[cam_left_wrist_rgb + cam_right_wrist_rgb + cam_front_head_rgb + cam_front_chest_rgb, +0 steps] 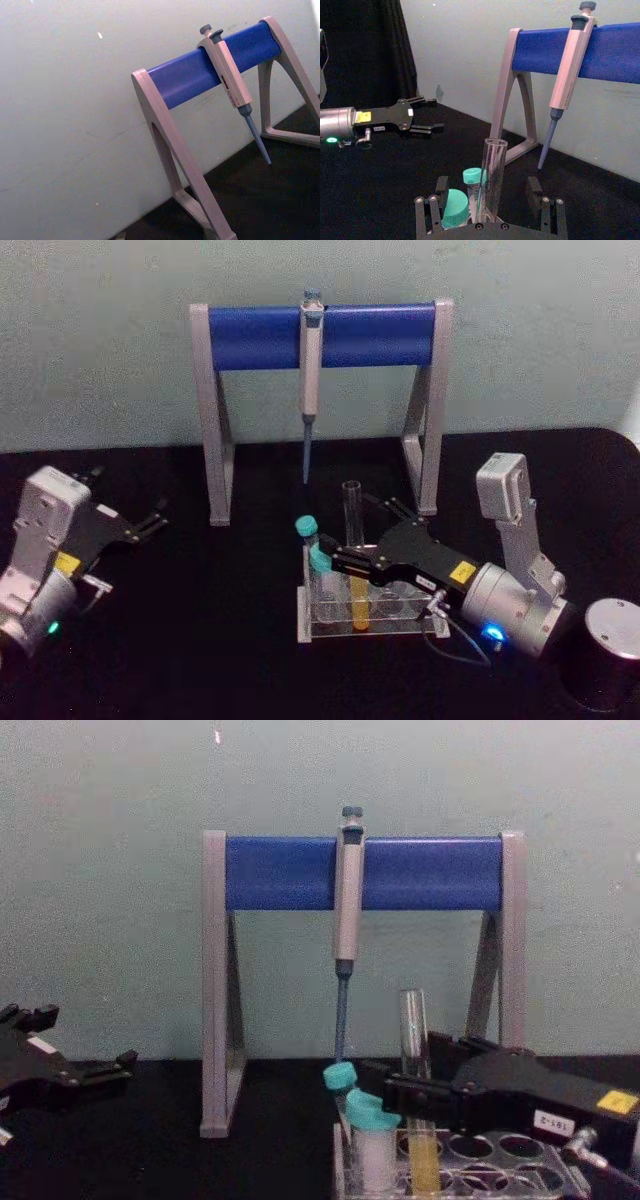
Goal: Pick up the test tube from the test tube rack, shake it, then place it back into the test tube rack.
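Note:
The test tube (351, 525), tall and clear with yellow liquid at its bottom, stands upright in the clear test tube rack (306, 624) at the table's front centre. My right gripper (360, 531) is open and reaches in from the right, one finger on either side of the tube's upper half with a gap to each. In the right wrist view the tube (493, 175) rises between the two spread fingertips (534, 186). From the chest the tube (412, 1030) shows just behind the near black finger. My left gripper (153, 521) rests open at the far left.
Two teal-capped white tubes (318, 560) stand in the rack's left end, close to the near finger. Behind it a grey-and-blue pipette stand (255, 337) holds a hanging pipette (311, 370). A metal cylinder (612, 636) sits at the front right.

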